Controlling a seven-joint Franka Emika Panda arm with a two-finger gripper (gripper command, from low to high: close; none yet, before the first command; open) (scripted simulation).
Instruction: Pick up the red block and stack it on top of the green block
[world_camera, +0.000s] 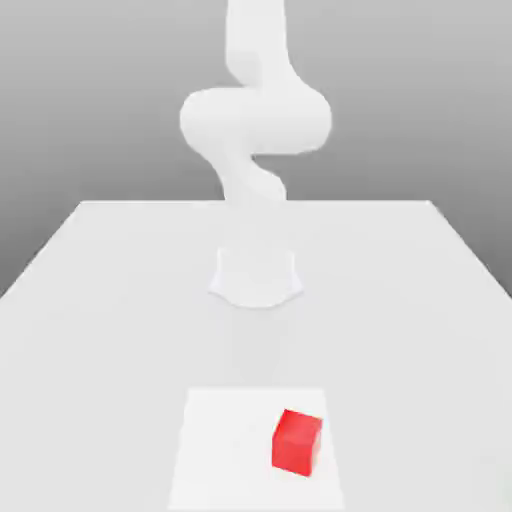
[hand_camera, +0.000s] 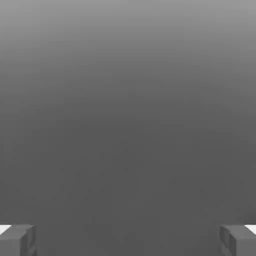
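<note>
Table (world_camera: 120, 300) white (grey backdrop).

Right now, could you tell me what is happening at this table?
A white robot arm stands at the far side of a white table, and nothing is being handled yet. A red block sits on a lighter square patch near the front edge, toward the exterior view's right of that patch, untouched. In the hand view the pincer is open, its two fingers spread wide with nothing between them. I see no green block on the table, so the pick-up has not begun.
</note>
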